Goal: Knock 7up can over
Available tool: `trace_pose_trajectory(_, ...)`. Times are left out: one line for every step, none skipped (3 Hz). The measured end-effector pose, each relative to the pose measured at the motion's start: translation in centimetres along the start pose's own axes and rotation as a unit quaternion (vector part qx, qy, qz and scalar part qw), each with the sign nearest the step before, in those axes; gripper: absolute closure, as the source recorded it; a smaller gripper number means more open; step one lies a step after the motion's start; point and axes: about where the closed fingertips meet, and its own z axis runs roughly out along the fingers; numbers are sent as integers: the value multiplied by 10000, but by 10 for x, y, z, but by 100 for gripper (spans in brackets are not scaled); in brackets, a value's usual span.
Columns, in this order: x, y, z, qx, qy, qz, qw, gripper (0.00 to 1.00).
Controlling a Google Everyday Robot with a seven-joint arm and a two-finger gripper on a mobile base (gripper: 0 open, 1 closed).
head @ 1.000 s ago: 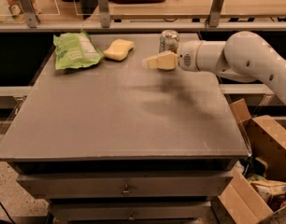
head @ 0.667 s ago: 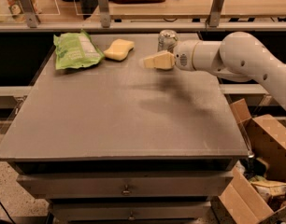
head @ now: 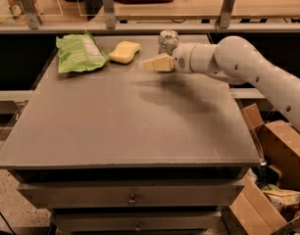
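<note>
The 7up can [head: 167,40], a small silver can with a shiny top, stands upright at the far middle of the grey table [head: 125,126]. My gripper [head: 156,63], with cream-coloured fingers, hovers above the table just in front of the can and slightly to its left, close to it. The white arm reaches in from the right and hides the can's lower part.
A green crinkly bag [head: 79,53] lies at the far left of the table. A yellow sponge [head: 124,52] lies between the bag and the can. Cardboard boxes [head: 275,165] stand on the floor to the right. A railing with posts runs behind the table.
The gripper has moved a little to the left and slightly towards the far edge, staying next to the can. The can has moved a little to the left.
</note>
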Motion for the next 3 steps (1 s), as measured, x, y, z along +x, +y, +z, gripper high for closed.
trace_pose_trajectory(-1,-7,6,116,-84,14,9999,16)
trace_pose_trajectory(-4,-9,8,155,-169,14,9997,41)
trace_pose_trajectory(-9,-7,6,106,-194,9,9998,63)
